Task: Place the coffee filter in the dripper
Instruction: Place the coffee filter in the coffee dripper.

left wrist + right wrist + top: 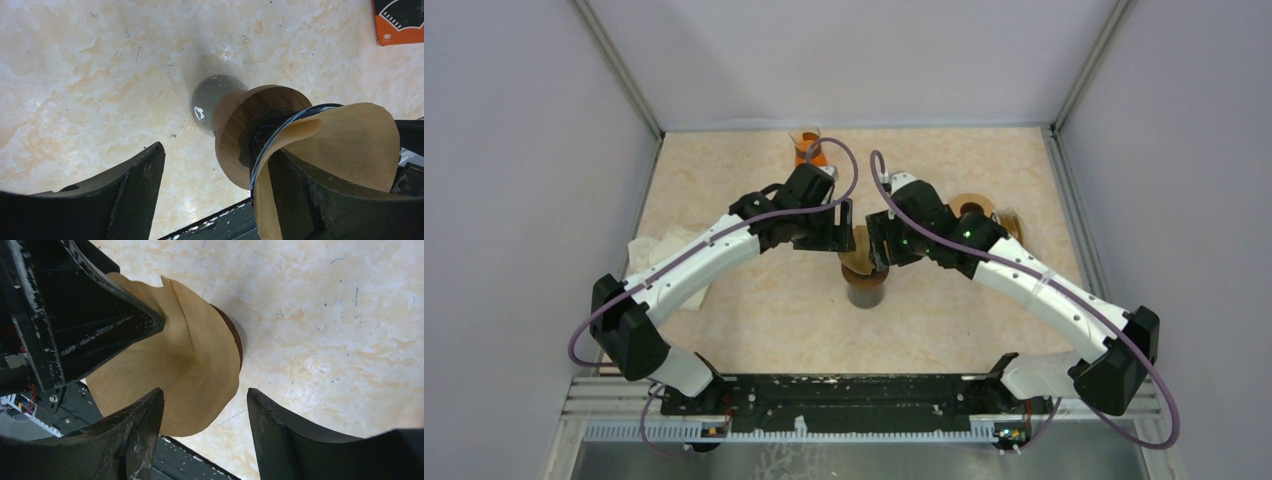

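The pale, marble-patterned table [754,300] is smooth and faintly glossy, closed in by plain grey walls. Both arms reach from its near edge to the dripper [240,125] at its middle. The dripper has a round wooden collar around a dark rim and stands on a grey, glossy vessel [212,97].

The coffee filter [350,145] is thin brown paper, a creased cone. It lies tilted over the dripper's mouth and looks perched, not seated. The left gripper [839,228] straddles the dripper with its jaws spread, pinching nothing, and one finger rests against the paper. The right gripper [205,392] is only partly open, on the dripper's other side.

The paper is limp and springy, so I judge the tip should be nudged gently down the centre while the rim is kept from folding over.

A crumpled white cloth [659,262] lies left of the dripper. Brown discs [972,206] sit beyond it to the right, and an orange object [809,152] stands farthest back.
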Robot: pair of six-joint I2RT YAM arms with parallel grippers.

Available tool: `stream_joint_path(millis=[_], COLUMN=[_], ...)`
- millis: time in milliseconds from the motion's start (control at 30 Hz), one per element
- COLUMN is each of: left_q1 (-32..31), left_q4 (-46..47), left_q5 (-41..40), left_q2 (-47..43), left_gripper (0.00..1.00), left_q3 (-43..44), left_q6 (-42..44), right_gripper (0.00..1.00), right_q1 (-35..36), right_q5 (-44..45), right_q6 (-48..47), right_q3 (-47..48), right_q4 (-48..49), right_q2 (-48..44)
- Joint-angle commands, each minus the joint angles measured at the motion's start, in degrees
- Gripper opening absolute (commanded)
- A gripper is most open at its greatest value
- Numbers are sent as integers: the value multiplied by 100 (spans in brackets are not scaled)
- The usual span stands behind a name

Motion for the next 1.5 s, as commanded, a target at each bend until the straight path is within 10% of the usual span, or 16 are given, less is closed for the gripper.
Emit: stream_joint_path(millis=[0,1467], left_q1=[29,29], left_q4=[71,49], left_q5=[28,9], left_q2=[-110,-83], left_gripper=[80,81], left_q3=[-32,-100], left_q6=[50,58], right_gripper=[63,67], right_q1=[-61,-54], right_q5=[-110,24], right_q6=[-85,-88], right_q3=[253,636], right_q4=[-134,-406], right_q2=[48,684])
